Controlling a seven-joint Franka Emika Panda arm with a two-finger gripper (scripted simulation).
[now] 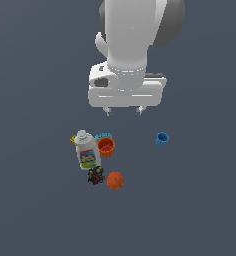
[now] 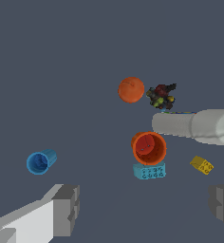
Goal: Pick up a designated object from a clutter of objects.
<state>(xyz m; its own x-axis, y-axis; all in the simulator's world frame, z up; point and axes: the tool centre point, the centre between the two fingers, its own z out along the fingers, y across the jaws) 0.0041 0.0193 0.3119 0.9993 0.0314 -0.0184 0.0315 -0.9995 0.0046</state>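
The designated object, a smooth orange-red ball [image 1: 115, 180] [image 2: 131, 89], lies on the floor beside a dark multicoloured toy [image 1: 95, 176] [image 2: 161, 96]. The rest of the clutter is a white bottle [image 1: 86, 151] [image 2: 195, 126] standing upright, an orange ribbed cup [image 1: 106, 147] [image 2: 149, 148], a light blue brick [image 1: 103, 136] [image 2: 149, 171] and a small yellow piece [image 1: 73, 139] [image 2: 201, 164]. My gripper [image 1: 123, 111] [image 2: 144, 209] hangs open well above the floor, behind the clutter in the exterior view, holding nothing.
A blue cup [image 1: 162, 139] [image 2: 40, 162] stands upright apart from the pile, toward the exterior view's right. The floor is a plain dark grey surface.
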